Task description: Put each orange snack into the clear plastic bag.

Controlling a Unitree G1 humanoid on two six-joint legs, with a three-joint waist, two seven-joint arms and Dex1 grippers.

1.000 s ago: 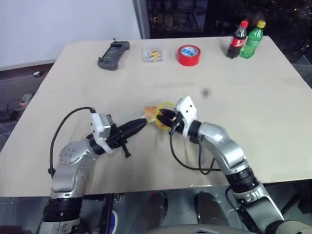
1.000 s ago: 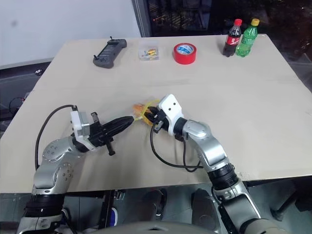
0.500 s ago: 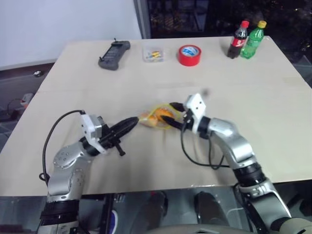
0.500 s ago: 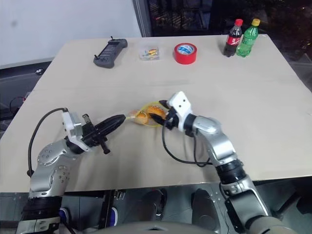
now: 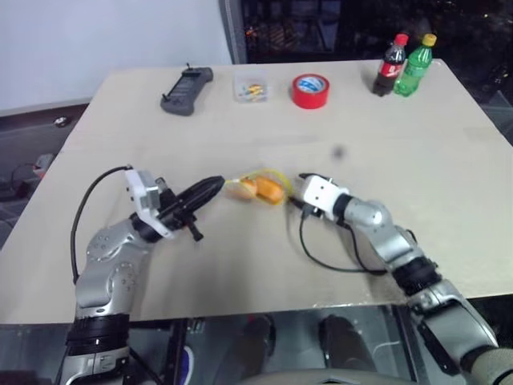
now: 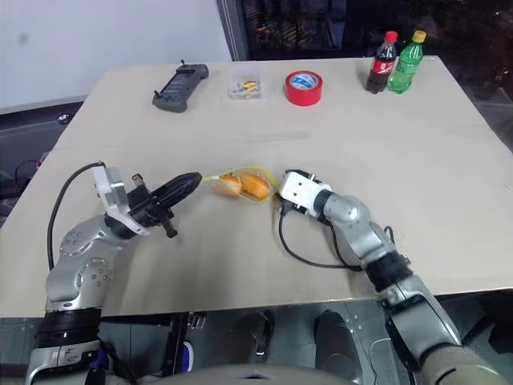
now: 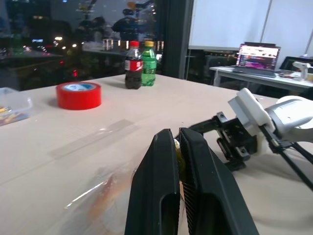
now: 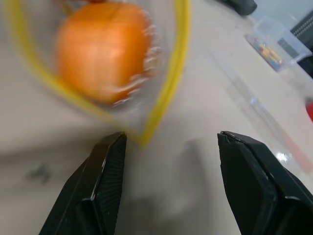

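both orange snacks sit in the clear plastic bag between the two pincers

the left pincer (image 6: 186, 185) has its black fingers pressed together on the edge of the clear plastic bag (image 6: 240, 186), a thin, glossy, see-through pouch with a yellow seal strip; two orange snacks (image 6: 255, 185), smooth rounded ovals, lie side by side inside it on the matte beige bench (image 6: 337, 128); the right pincer (image 8: 168, 161) stands just beside the bag's yellow-rimmed end, its ribbed black fingers (image 8: 105, 181) spread apart and holding nothing
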